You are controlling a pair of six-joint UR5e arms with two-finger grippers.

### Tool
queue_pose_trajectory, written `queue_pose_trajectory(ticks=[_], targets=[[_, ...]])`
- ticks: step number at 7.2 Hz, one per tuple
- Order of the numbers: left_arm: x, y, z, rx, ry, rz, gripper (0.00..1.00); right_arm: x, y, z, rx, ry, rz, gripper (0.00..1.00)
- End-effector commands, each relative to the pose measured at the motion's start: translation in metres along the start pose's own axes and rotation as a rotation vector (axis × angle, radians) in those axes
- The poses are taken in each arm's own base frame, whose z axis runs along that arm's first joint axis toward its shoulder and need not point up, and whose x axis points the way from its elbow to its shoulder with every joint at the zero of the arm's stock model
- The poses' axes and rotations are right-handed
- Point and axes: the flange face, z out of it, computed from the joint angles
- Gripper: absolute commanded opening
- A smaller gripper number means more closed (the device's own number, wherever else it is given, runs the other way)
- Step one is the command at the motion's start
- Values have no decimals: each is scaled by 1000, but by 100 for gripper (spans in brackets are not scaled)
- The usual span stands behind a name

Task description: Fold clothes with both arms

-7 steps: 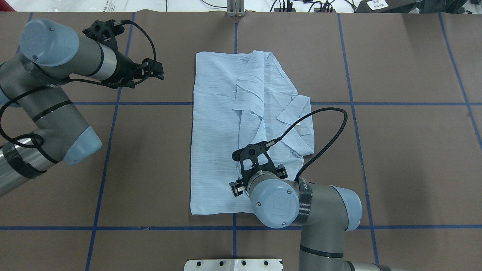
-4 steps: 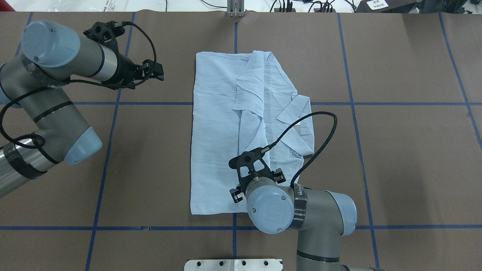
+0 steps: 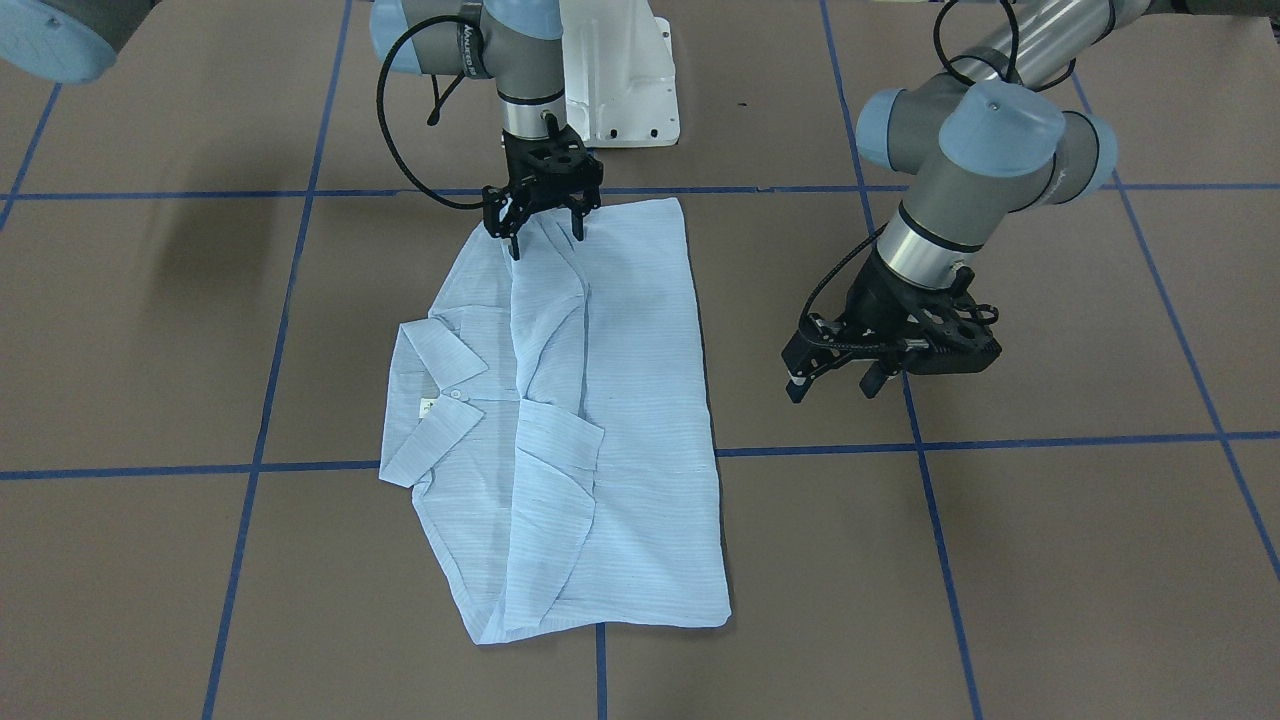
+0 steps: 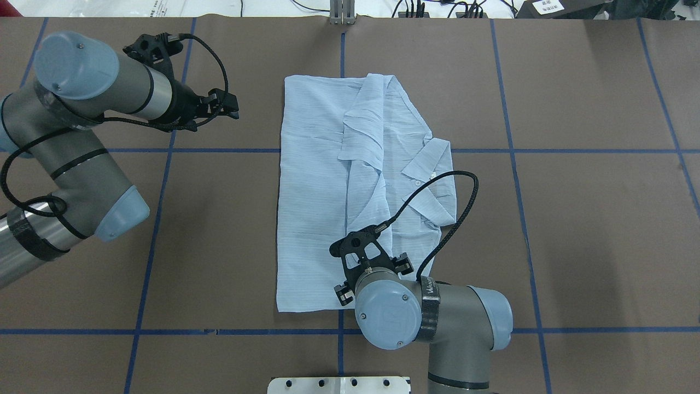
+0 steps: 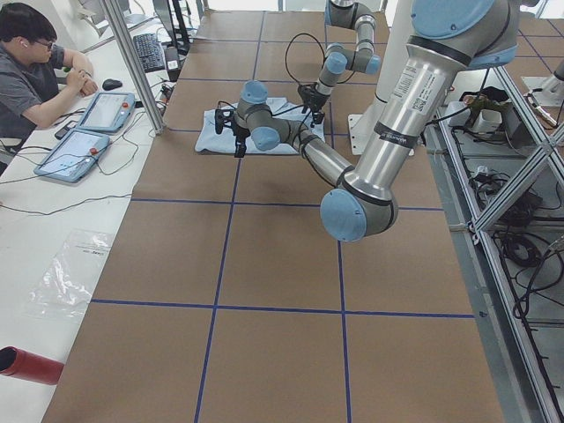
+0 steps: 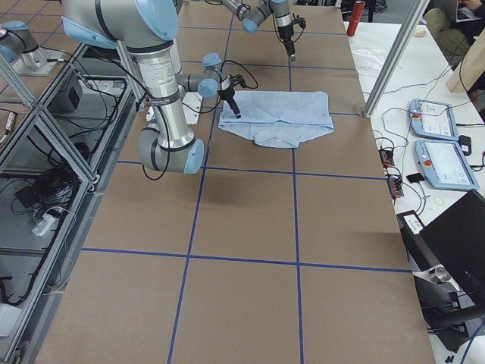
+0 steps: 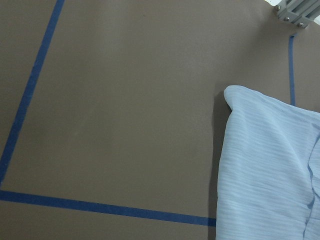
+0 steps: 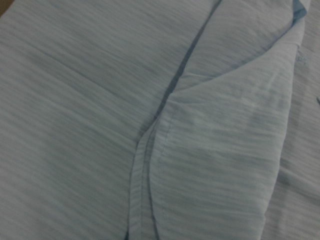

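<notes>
You drew the right gripper (image 3: 547,230), jaws wide, back to the robot-side edge of the shirt (image 3: 620,400) lying in the middle of the table (image 3: 1000,560), probably lining up a pinch, while the left gripper (image 3: 833,383) hung wide beside it.

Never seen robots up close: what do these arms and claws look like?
The left arm and right arm are grey tubes with rounded light-blue joint caps. The left gripper and right gripper are black, two-fingered, each fed by a looping black cable. The right arm wears a black band with white lettering.
</notes>
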Motion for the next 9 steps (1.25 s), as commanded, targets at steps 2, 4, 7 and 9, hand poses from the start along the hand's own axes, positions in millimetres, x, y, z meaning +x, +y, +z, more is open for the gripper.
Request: queue_pose_trajectory(ticks=[2, 4, 7, 9], targets=[[2, 2, 1, -2, 2, -2, 100, 2, 6, 6, -13, 10, -10, 100], [3, 1, 0, -1, 4, -2, 100, 6, 10, 10, -26, 31, -15, 100], [7, 2, 0, -1, 7, -2, 100, 17, 0, 9, -25, 49, -3, 100], [11, 5, 1, -6, 12, -1, 100, 31, -1, 13, -30, 72, 4, 100]])
